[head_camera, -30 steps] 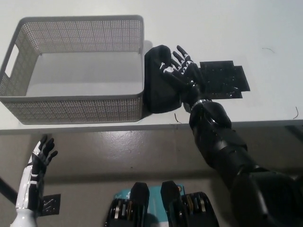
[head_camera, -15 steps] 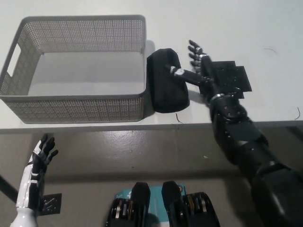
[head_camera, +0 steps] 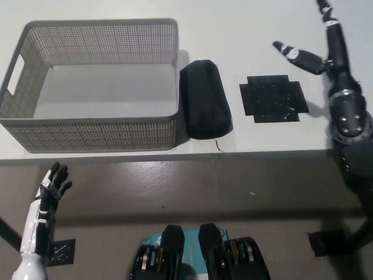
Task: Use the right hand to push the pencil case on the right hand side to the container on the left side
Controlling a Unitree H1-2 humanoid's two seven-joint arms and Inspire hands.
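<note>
The right hand [head_camera: 317, 44] is raised over the table [head_camera: 245, 23], well apart from the pencil case [head_camera: 204, 107] on its right side, fingers spread and holding nothing. The pencil case lies flat just beside the right wall of the container [head_camera: 93, 125]; whether they touch cannot be told. Its near end lies close to the table's front edge. A black mat [head_camera: 272, 98] lies right of the pencil case, a bare strip between. The left hand [head_camera: 49, 186] rests below the table edge, fingers apart.
</note>
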